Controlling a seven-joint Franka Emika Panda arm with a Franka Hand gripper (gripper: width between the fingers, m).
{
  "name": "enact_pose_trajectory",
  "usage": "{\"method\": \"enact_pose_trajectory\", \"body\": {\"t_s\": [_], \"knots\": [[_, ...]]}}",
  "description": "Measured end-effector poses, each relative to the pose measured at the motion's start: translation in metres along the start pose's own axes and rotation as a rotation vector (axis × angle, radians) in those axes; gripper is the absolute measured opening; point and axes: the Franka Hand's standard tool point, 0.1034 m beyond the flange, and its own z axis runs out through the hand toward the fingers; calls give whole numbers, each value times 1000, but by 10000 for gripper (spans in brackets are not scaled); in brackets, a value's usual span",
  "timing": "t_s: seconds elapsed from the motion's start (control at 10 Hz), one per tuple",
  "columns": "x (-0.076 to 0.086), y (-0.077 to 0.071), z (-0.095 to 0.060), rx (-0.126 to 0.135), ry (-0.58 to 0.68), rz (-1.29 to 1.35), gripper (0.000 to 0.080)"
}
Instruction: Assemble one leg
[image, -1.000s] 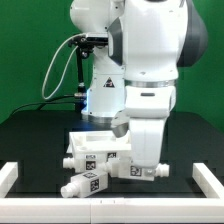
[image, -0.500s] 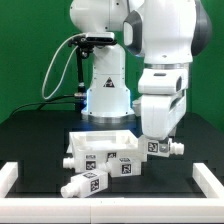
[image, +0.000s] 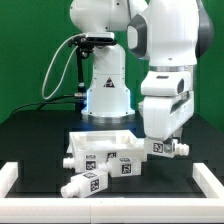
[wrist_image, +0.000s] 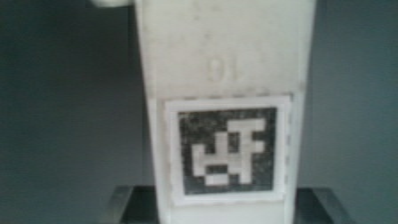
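One tagged leg (image: 170, 148) hung clenched in the gripper (image: 160, 142), we saw, aloft just beside the white tabletop (image: 95, 150); a second leg (image: 86, 184) lay near that tabletop.

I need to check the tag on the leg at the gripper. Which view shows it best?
The wrist view: the tag faces the camera, large, on the white leg. The exterior view shows it only as a tiny patch at the gripper.

Even light glares faintly off the glossy white robot arm (image: 165, 60). Close against the gripper (image: 160, 143), the white square-sided leg (wrist_image: 222, 60) looks dim and blurred.
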Motion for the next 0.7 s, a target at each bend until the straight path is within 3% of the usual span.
{"method": "enact_pose_trajectory", "body": {"t_s": [0.1,0.2,0.6,0.7], "knots": [[6,-29,7,11,9,32,287],[11,-45,12,19,11,59,287],[9,-45,14,25,4,62,287],[6,-52,25,28,17,69,287]]}}
